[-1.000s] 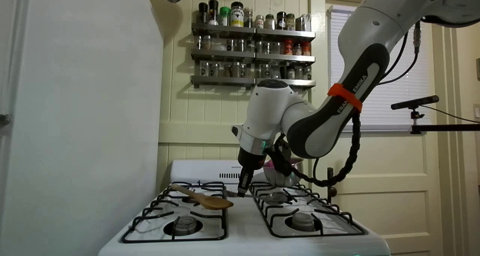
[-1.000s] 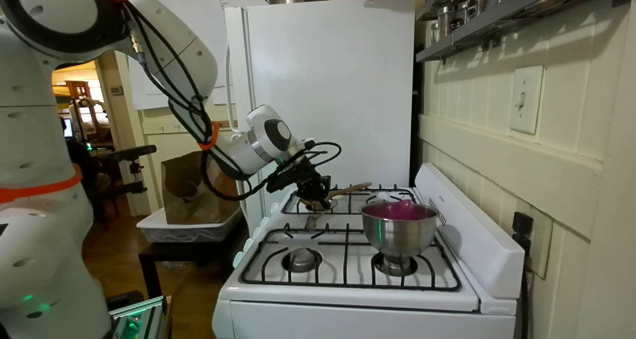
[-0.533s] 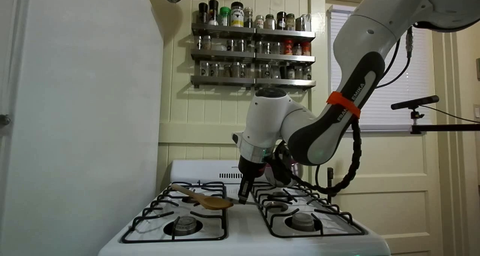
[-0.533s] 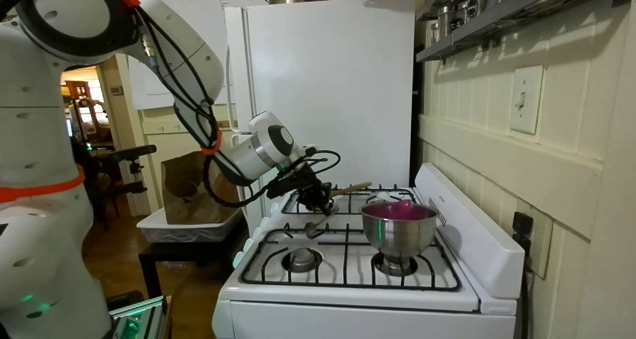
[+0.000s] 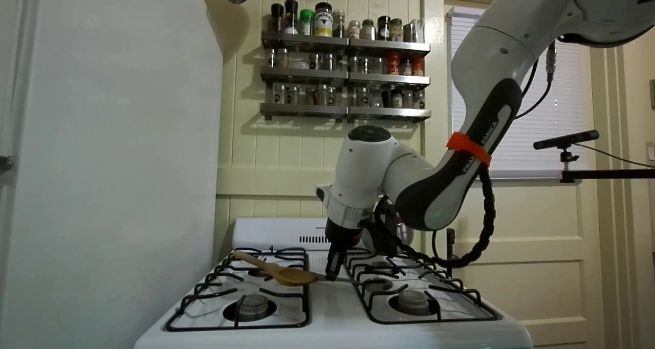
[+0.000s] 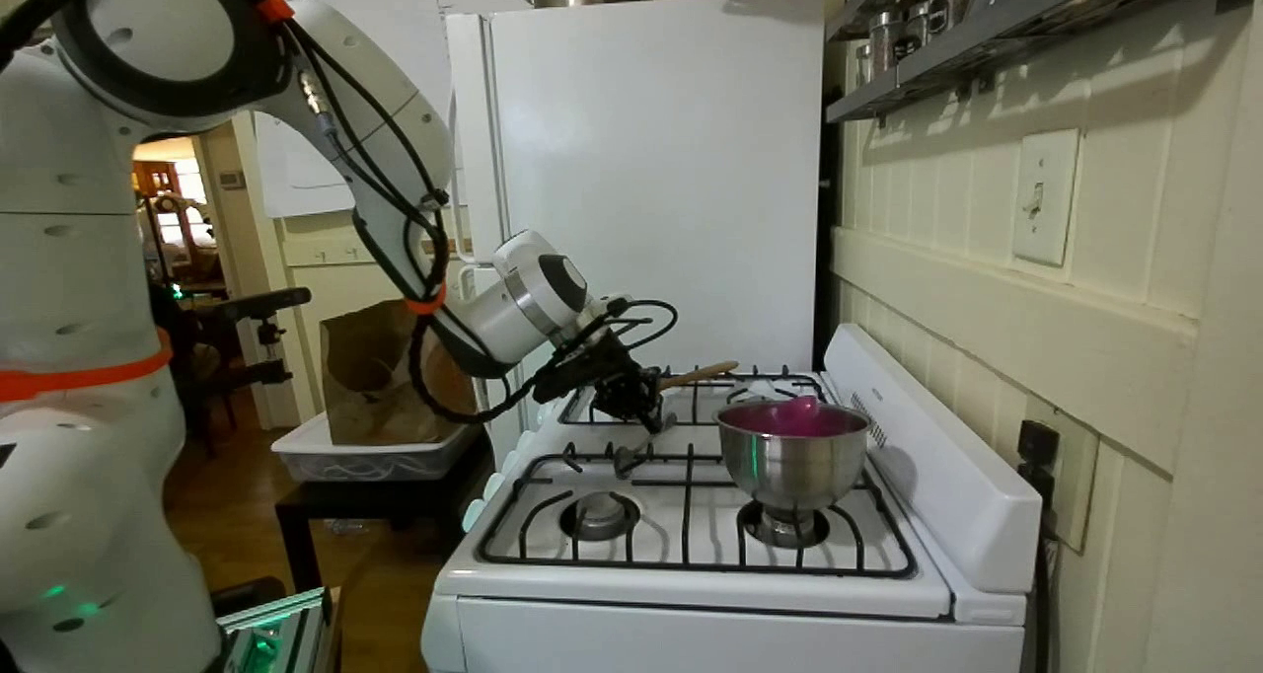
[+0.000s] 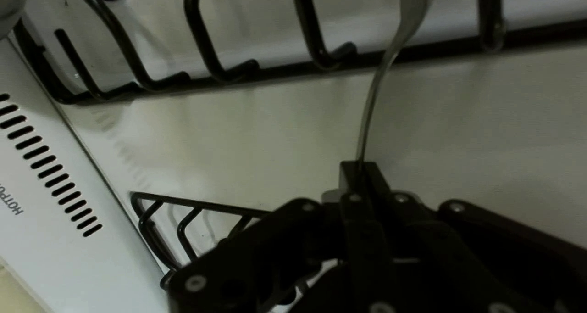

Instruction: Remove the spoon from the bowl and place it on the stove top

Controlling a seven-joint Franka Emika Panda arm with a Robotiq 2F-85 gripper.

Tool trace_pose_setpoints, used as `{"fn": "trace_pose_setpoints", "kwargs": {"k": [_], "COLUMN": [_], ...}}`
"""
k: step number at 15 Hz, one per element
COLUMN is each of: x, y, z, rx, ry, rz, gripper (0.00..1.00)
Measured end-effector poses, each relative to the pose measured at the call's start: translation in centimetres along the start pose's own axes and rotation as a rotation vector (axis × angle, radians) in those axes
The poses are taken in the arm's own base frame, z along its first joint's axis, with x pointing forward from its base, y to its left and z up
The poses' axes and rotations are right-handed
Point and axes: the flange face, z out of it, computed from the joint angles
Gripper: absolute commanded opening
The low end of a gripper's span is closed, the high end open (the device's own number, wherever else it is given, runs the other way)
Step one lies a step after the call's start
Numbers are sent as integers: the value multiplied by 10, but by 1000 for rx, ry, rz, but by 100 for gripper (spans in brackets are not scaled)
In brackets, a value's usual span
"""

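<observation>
Wooden spoon (image 5: 289, 276), in an exterior view, just beside the hand (image 5: 331, 279) toward nine o'clock; a careless sweep would likely knock it. Hand low over the stove top (image 5: 327, 318), pointing just past six o'clock, clenched around the metal spoon (image 7: 406, 24) by its handle. Spoon's head toward three o'clock; contact with the grate (image 7: 308, 21) unclear from where I stand; early release could tip it between bars. Bowl (image 5: 406, 236) farther back at two o'clock; arm (image 5: 458, 177) slants down from between one and two.

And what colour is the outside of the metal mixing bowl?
Silvery grey, with a green glint; the metal mixing bowl shows best in an exterior view.
</observation>
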Motion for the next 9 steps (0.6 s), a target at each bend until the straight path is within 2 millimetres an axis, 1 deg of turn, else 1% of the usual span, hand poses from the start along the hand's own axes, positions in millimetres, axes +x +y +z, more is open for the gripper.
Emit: {"fn": "trace_pose_setpoints", "kwargs": {"k": [7,8,9], "x": [3,4,4], "y": [3,3,4], "z": [8,9,10], "rx": [-29,-31,-33], "ry": [14,15,17], "rz": [-52,-55,-57], "gripper": [1,25,31]}}
